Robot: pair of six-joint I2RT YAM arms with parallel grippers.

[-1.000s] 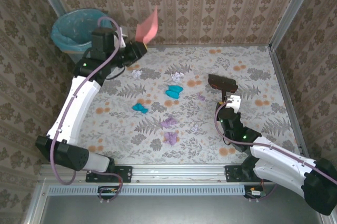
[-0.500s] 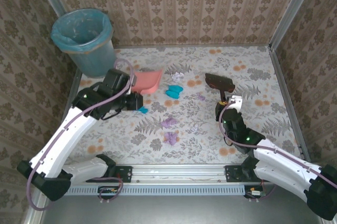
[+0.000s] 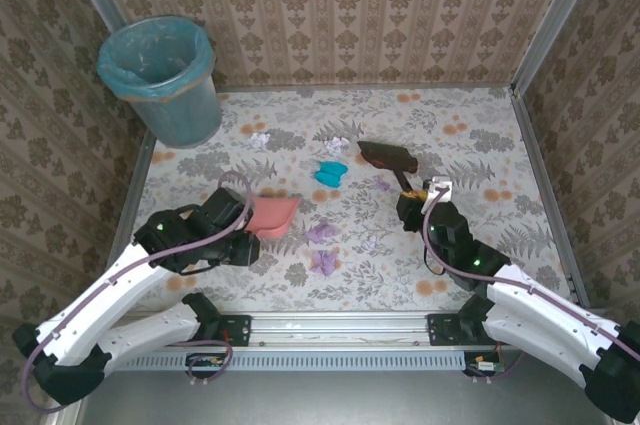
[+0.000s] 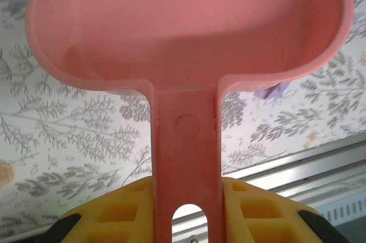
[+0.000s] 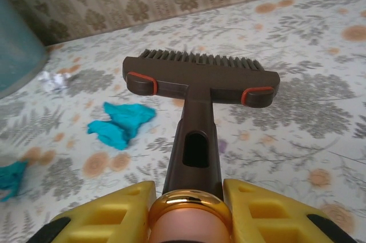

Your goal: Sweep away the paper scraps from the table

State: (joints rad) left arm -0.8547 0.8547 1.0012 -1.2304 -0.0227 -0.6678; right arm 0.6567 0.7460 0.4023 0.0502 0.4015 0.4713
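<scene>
While our left gripper clamps the pink dustpan and our right gripper the brush, we seem positioned to collect; next, we should sweep the lilac scraps at the pan's three o'clock in.

My left wrist view crops the pink plastic dustpan at its mouth; it covers all but a corner of what may be a lilac paper wad. The right wrist view's left edge clips a teal paper wad.

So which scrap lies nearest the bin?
The white scrap just right of the bin; the teal scrap and lilac scraps lie farther off.
</scene>
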